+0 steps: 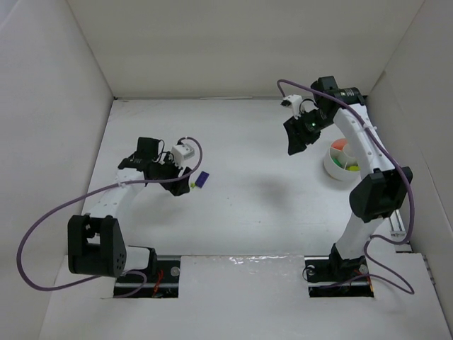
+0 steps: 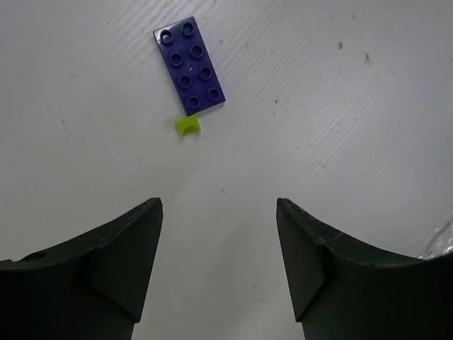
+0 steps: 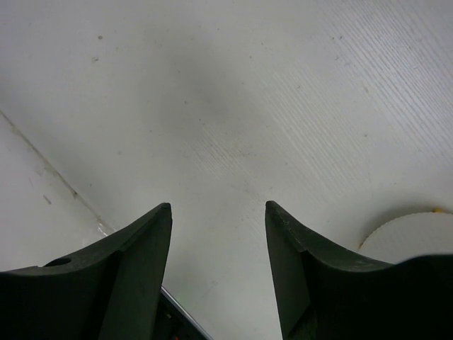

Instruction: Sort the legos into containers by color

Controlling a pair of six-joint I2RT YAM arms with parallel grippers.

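The left gripper (image 1: 177, 183) hangs low over the left half of the table (image 1: 262, 212). In the left wrist view its jaws stand a moderate width apart, with only bare surface between them. Just past its fingertips (image 2: 127, 262), on the far side, a purple plate (image 2: 189, 65) lies flat with its eight studs up. A tiny lime green piece (image 2: 187, 125) sits at the plate's near short edge, and whether the two touch is hard to tell. From above, the plate is only a small dark patch just right of the gripper, and the lime piece is a speck half lost against the dark fingers.

The right gripper (image 1: 296, 142) is held above the far right part of the table, just left of the bowl (image 1: 331, 166). Its jaws are also parted to a middling width and frame plain table in the right wrist view. The right arm's white forearm (image 1: 361, 142) crosses the bowl's right side and hides that part. In the part that shows, there is orange in a far compartment and yellow-green in a nearer one, too small to separate into single bricks. The right wrist camera catches only a curved slice of the bowl's rim at the lower right, cut off by a finger and the frame edge
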